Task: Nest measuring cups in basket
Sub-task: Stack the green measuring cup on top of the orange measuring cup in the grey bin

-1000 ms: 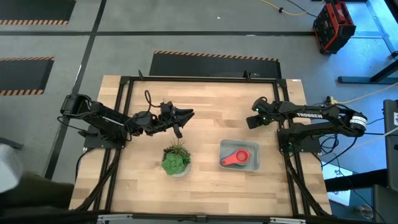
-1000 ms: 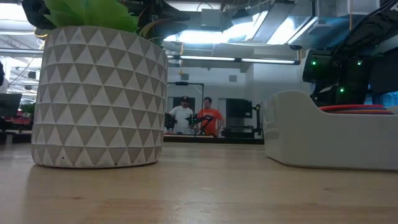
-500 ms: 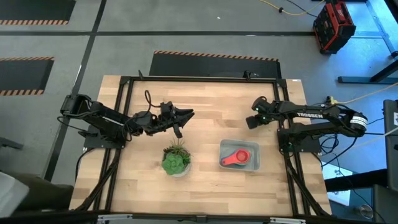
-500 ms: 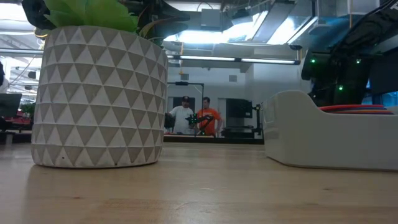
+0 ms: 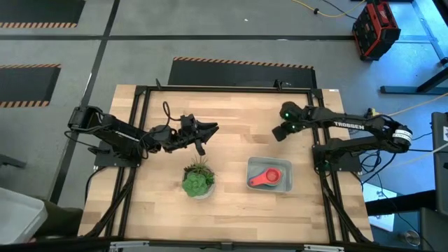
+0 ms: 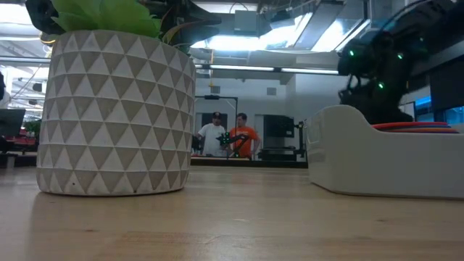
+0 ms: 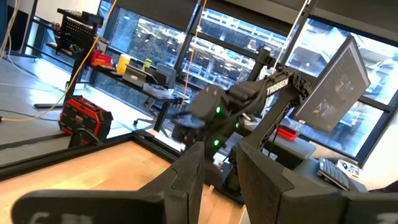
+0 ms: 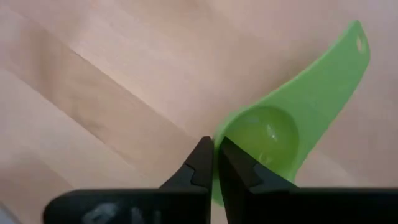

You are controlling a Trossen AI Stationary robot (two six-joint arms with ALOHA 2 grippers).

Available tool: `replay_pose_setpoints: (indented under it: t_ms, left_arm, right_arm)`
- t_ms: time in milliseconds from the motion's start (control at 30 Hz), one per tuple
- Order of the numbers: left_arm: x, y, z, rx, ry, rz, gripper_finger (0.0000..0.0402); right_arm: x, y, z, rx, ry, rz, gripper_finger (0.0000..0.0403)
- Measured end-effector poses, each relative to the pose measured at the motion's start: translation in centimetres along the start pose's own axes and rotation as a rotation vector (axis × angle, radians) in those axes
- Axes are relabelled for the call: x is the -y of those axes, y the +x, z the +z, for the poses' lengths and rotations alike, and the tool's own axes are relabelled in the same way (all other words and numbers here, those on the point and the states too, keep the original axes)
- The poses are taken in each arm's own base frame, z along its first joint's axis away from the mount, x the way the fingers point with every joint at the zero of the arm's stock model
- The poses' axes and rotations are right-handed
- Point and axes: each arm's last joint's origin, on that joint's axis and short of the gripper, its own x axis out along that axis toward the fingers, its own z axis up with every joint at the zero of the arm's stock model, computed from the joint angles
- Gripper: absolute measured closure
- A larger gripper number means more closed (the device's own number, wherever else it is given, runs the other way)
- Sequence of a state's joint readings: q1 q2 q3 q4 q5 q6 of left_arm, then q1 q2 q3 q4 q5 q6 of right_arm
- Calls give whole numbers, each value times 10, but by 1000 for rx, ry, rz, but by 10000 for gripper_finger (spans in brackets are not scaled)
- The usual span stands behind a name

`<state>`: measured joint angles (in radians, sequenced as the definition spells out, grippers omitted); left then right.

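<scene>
High view: the tabletop point(image 5: 231, 210) is pale butcher-block wood, planks running across, framed by black rails. On it, toward 5 o'clock from centre, sits the basket point(image 5: 285, 183), a translucent grey rectangular bin with rounded corners; in it lies a red measuring cup point(image 5: 264, 178) with a round bowl and short handle. At about 7 o'clock stands a potted plant point(image 5: 198, 180) with spiky green leaves. The left pincer point(image 5: 208, 129) hangs at 10 o'clock above bare wood, just up from the plant. The right pincer point(image 5: 278, 133) is at 2 o'clock, up from the basket and apart from it. Grey floor with hazard-striped mats and a red toolbox point(image 5: 376, 29) surround the table.

Low view: the plant's pot point(image 6: 116, 112) is white with a raised triangle pattern, at 9 o'clock; the basket wall point(image 6: 377, 159) is smooth and milky at 3 o'clock, a red rim point(image 6: 417, 126) showing above it. The right arm point(image 6: 377, 65) with green lights rises behind the basket. 2 people point(image 6: 228, 135) stand far back in the room.

Left wrist view: the left pincer point(image 7: 221, 171) has its fingers a narrow gap apart, holding nothing; the right arm point(image 7: 249, 99) and windows lie beyond.

Right wrist view: the right pincer point(image 8: 215, 153) is pinched closed on the rim of a glossy green measuring cup point(image 8: 292, 118), round-bowled, with a flat handle and a small hole, over wood grain.
</scene>
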<state>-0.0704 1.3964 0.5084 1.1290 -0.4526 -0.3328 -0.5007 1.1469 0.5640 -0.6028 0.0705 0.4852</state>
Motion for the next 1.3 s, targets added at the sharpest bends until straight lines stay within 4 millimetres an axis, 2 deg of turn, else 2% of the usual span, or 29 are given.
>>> replay_pose_setpoints:
  t_ms: [300, 533, 667, 833, 1167, 1300]
  left_arm:
    - [0, 0, 0, -1, 0, 0, 312]
    - [0, 0, 0, -1, 0, 0, 312]
    - [0, 0, 0, 0, -1, 0, 312]
    - [0, 0, 0, -1, -5, 0, 312]
    - [1, -1, -1, -3, -7, -5, 312]
    - [1, 0, -1, -6, -6, -4, 312]
  right_arm:
    - [-28, -46, 41, 171, -149, 96, 390]
    - [-53, -80, 56, 288, -289, 179, 388]
    - [-69, -87, 51, 324, -430, 221, 389]
    - [-85, -90, 37, 305, -619, 297, 387]
    - [-109, -97, 10, 293, -821, 376, 387]
    - [-118, -100, -1, 257, -878, 471, 386]
